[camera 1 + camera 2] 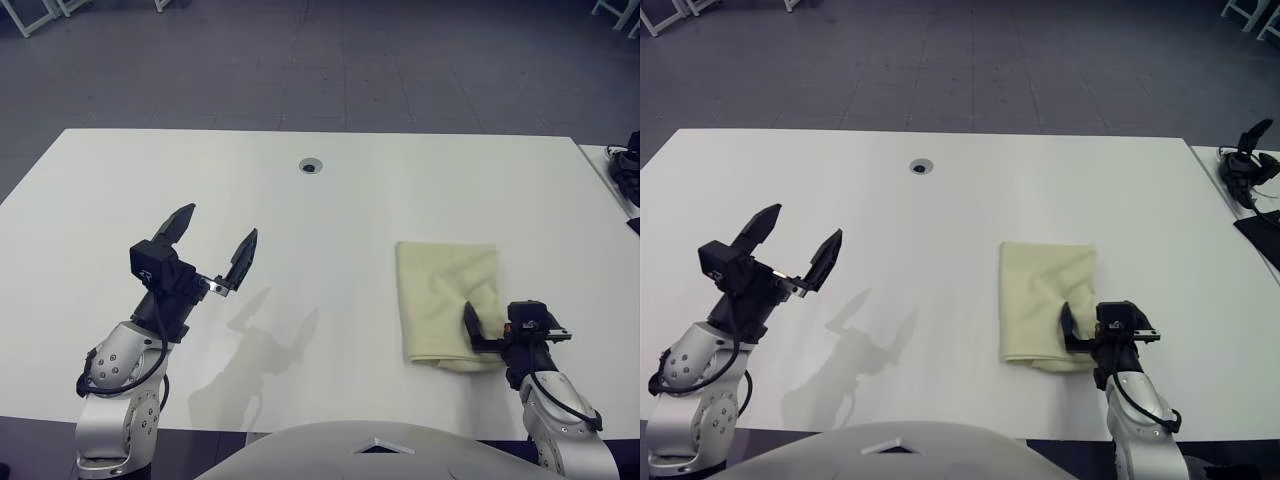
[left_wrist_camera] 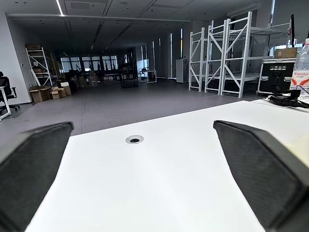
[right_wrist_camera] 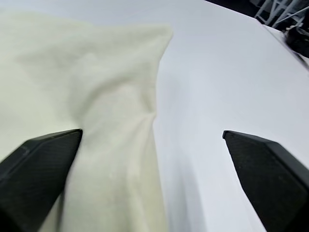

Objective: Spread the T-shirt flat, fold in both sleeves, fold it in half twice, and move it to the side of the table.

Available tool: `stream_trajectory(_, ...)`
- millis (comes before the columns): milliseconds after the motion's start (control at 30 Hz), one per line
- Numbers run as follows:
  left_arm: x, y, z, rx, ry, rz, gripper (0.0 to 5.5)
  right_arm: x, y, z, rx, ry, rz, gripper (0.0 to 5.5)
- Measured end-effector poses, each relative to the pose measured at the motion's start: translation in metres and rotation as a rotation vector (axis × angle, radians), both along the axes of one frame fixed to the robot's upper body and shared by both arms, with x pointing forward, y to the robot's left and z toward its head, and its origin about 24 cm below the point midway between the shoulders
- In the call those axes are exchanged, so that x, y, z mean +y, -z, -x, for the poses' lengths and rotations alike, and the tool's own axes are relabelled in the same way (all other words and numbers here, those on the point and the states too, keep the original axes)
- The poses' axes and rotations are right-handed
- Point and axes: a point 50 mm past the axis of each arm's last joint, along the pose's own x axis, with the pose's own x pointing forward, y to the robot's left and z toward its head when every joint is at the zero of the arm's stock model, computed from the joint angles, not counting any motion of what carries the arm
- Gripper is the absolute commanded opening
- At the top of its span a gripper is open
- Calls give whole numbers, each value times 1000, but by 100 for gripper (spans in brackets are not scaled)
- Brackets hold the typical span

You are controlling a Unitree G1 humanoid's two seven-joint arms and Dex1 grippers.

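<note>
White table (image 1: 350, 220) in a large open hall with grey floor (image 1: 300, 60); metal shelving racks (image 2: 217, 53) along the far side. Cable grommet (image 1: 311, 165) set in the tabletop toward the far edge.

T-shirt (image 1: 447, 300), pale yellow, lies as a compact folded rectangle on the right part of the table, nearer the front edge. The folds look complete; judged remaining: shifting it to the table's side.

Right gripper (image 3: 152, 134) low at the shirt's near right corner, fingers spread wide, one over cloth, the other over bare table. Likely placed to pinch or drag that edge.

Left gripper (image 1: 220, 222) raised above the left part of the table, fingers apart, holding nothing, well apart from the shirt. Probably parked out of the way.
</note>
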Motion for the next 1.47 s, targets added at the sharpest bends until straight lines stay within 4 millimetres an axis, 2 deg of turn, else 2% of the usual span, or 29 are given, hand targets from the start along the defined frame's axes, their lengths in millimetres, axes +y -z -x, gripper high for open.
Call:
stream_trajectory(167,-6,-6,1,-48,49,18,538,18,-50,-15,-361,-75,49,540)
stream_trajectory(267,-8,-12,-1,-85,52,44,538,31,-69,-21,-513,-118,60,540)
stream_trajectory(367,-13,-14,-5,-102,50,80,538,43,-77,-27,-612,-153,46,540)
stream_trajectory(433,-18,-12,-11,-114,25,130,538,52,-75,-38,-671,-186,5,540)
stream_trajectory(533,-24,-7,-25,-134,-67,166,538,65,-61,-58,-704,-238,-65,540)
stream_trajectory(633,-34,-1,-42,-183,-180,119,538,74,-44,-74,-741,-254,-109,540)
stream_trajectory(733,-49,8,-52,-215,-239,100,538,80,-36,-85,-823,-249,-154,540)
stream_trajectory(933,-62,27,-63,-252,-248,97,538,91,-33,-87,-972,-215,-128,540)
stream_trajectory(1167,-58,42,-65,-241,-257,87,538,92,-20,-87,-936,-190,-126,540)
stream_trajectory(1467,-57,39,-62,-314,-322,99,538,85,-3,-93,-815,-153,-199,540)
